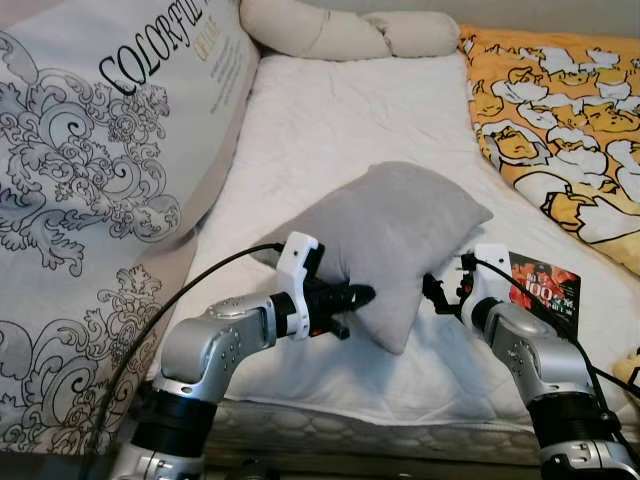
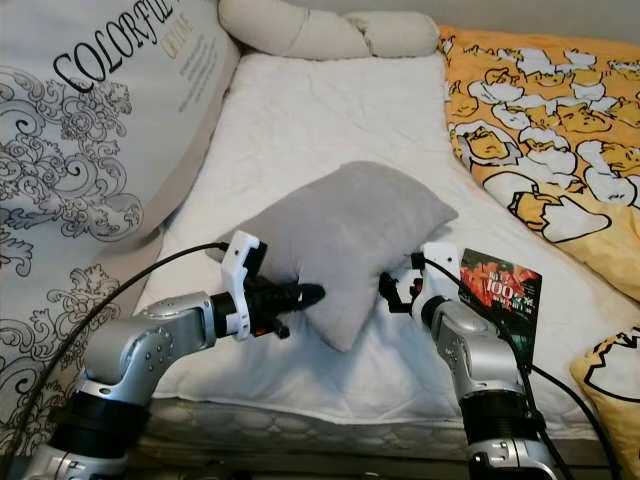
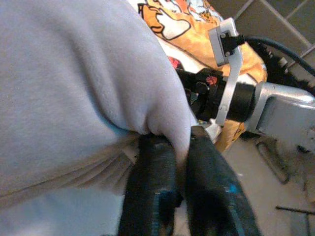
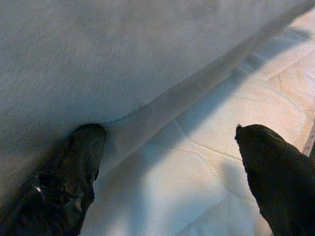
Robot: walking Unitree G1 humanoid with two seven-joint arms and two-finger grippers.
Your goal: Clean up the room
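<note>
both silver arms reach forward with elbows bent, forearms angled inward toward each other. the left gripper [image 1: 350, 300] points to the robot's right, its two black fingers [image 3: 152, 187] pressed close together on a pinched fold of the pillow [image 1: 400, 240]. the right gripper [image 4: 167, 167] points to the robot's left, its fingers spread wide apart, one fingertip [image 4: 83, 147] touching the pillow's underside edge, the other [image 4: 270, 157] free of it. black cables run back from both wrists.
</note>
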